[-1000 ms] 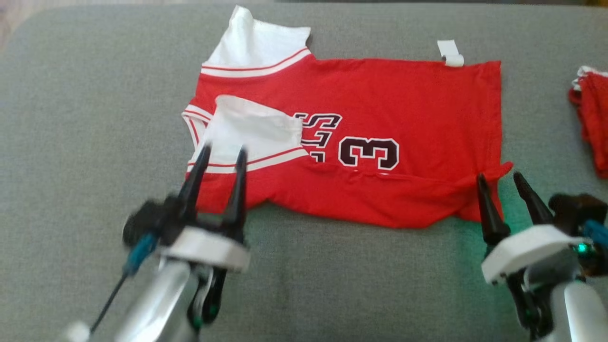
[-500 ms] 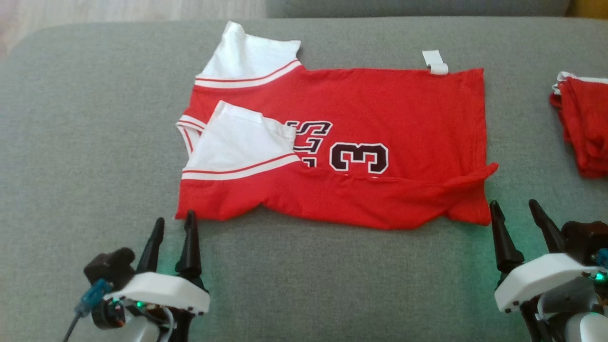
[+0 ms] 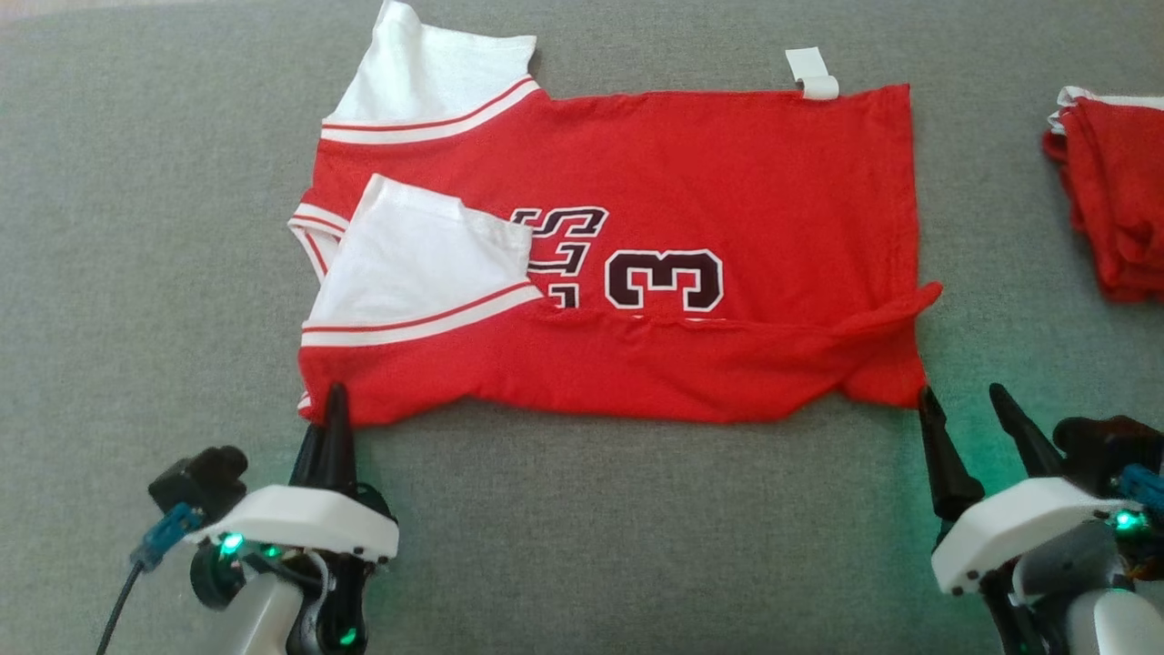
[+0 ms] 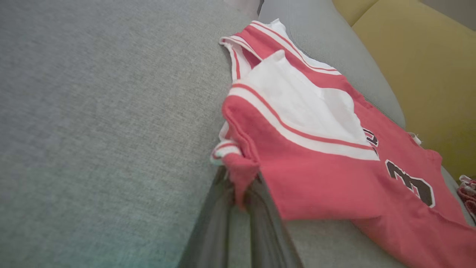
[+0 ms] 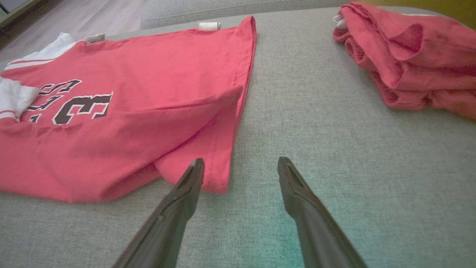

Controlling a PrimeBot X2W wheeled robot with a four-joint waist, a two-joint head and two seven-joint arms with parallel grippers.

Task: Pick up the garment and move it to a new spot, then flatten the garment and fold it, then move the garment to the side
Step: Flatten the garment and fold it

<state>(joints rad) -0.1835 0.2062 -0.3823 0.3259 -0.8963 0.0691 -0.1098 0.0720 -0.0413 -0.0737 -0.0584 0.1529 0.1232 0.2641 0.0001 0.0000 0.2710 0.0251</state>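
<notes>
Grey cushion [image 3: 582, 528]; jersey [image 3: 727, 182] lies flat across it, long axis left–right. Left gripper [image 3: 332, 400] clamped on jersey's near-left corner. Right gripper [image 3: 961, 396] fingers apart, just short of jersey's near-right corner, holding nothing. That corner is likely its next reach.

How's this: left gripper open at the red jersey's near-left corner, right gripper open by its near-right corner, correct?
No: the left gripper is shut on the red jersey's corner, seen in the left wrist view. The right gripper is open by the near-right corner.
</notes>
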